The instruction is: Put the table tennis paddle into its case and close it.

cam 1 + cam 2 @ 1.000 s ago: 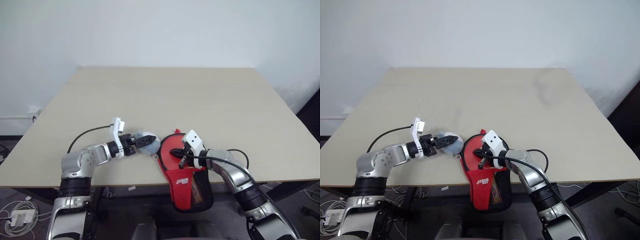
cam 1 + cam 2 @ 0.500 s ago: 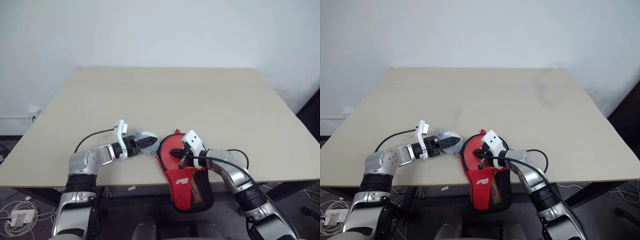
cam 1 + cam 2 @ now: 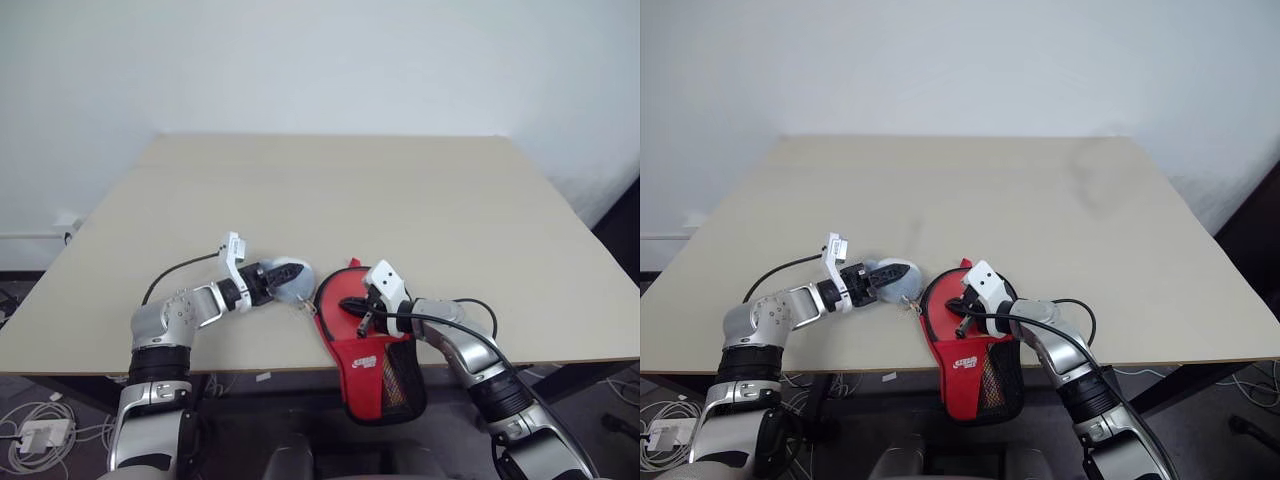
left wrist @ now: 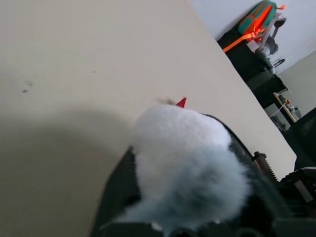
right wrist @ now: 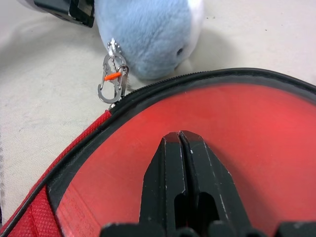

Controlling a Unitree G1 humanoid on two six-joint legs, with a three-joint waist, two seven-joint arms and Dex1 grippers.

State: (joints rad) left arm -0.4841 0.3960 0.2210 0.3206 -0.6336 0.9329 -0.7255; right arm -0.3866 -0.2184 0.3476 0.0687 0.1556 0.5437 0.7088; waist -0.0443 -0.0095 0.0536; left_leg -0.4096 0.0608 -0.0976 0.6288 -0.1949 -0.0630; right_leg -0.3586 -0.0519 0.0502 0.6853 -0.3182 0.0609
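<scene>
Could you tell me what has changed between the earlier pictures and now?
The left gripper has closed its jaws on the pale blue plush lump, which was between open jaws a second ago. The right gripper stays shut, pressing on the red case, which has not moved on the table.

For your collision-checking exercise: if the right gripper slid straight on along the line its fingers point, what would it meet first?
The right gripper, shut, lies over the red face inside the case. Straight ahead it would probably meet the case's black rim first, then the plush toy; depth is uncertain.
</scene>
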